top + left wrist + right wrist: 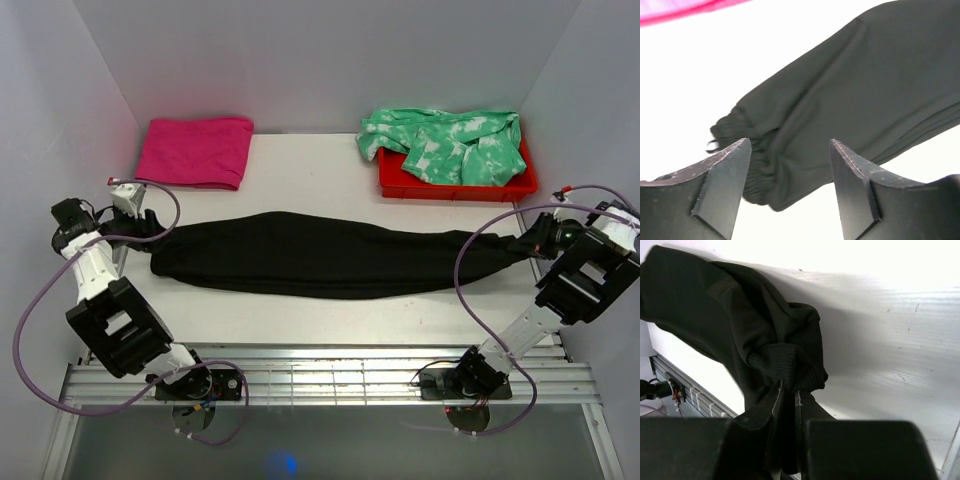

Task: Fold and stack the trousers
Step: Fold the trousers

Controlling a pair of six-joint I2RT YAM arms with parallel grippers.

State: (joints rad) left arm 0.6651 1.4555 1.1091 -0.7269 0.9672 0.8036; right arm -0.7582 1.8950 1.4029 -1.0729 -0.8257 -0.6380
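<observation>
The black trousers (pixel 320 255) lie stretched out left to right across the middle of the white table. My left gripper (pixel 150 228) is at their left end. In the left wrist view it (pixel 789 142) is open, its two fingers straddling the gathered elastic end of the trousers (pixel 865 85) just above the cloth, with nothing pinched. My right gripper (pixel 530 245) is at the narrow right end. The right wrist view shows it (pixel 789 387) shut on a ribbed cuff of the trousers (pixel 715 305), the cloth bunched between the fingers and lifted slightly off the table.
A folded pink cloth (pixel 195 150) lies at the back left, its edge also in the left wrist view (pixel 670 12). A red tray (pixel 455 187) at the back right holds a green-and-white garment (pixel 450 140). White walls close three sides. A metal rail (pixel 320 375) runs along the front edge.
</observation>
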